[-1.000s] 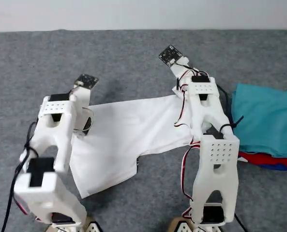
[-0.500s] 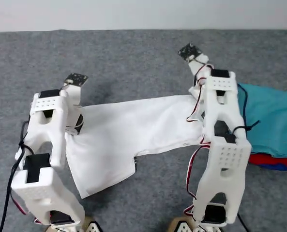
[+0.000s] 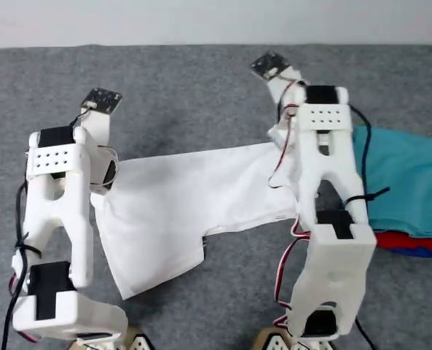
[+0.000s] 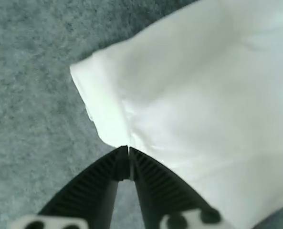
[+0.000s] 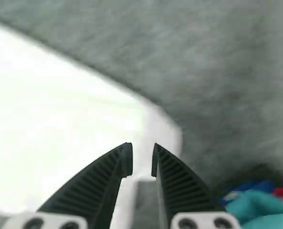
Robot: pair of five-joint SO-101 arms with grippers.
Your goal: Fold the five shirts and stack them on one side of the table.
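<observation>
- High view: the white shirt (image 3: 194, 204) lay spread mid-table (image 3: 186, 80). The left gripper (image 3: 108, 173) was at its 9 o'clock edge and the right gripper (image 3: 281, 135) at its 2 o'clock corner. A teal-topped stack of shirts (image 3: 409, 179) sat at 3 o'clock.
- Left wrist view: the left gripper's jaws were closed together above the white shirt's edge.
- Right wrist view: the right gripper's jaws were nearly together, above the white cloth.
</observation>
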